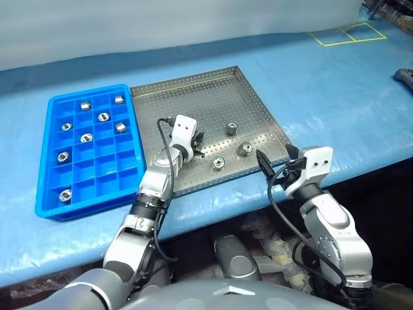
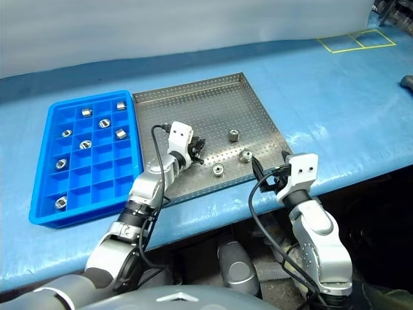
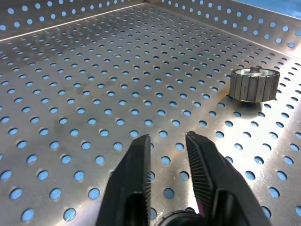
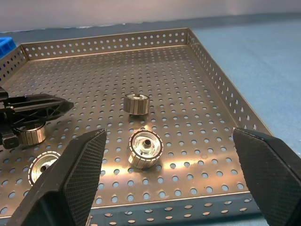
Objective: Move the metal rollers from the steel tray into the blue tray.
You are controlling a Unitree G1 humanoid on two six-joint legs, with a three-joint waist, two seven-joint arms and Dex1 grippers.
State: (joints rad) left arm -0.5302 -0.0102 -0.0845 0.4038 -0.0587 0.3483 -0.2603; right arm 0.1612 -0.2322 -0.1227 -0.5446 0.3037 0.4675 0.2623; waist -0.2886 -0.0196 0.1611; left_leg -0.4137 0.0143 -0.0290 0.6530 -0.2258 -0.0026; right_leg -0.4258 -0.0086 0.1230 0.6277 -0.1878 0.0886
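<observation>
Left end effector (image 1: 197, 143) closed, holding a metal roller, over steel tray (image 1: 213, 97). Right end effector (image 1: 276, 163) open at near rim. Ahead: metal rollers (image 4: 145, 149), one upright, one tipped; another half-hidden. Others in blue tray (image 1: 55, 177).

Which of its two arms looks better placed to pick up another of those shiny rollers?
Probably the right gripper: it waits open at the tray's near edge. The left gripper hangs over the steel tray, shut on a roller.

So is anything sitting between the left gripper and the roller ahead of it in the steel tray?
Nothing visible. Between the left gripper and the metal roller ahead lies only bare perforated floor of the steel tray. The gripper holds another roller.
</observation>
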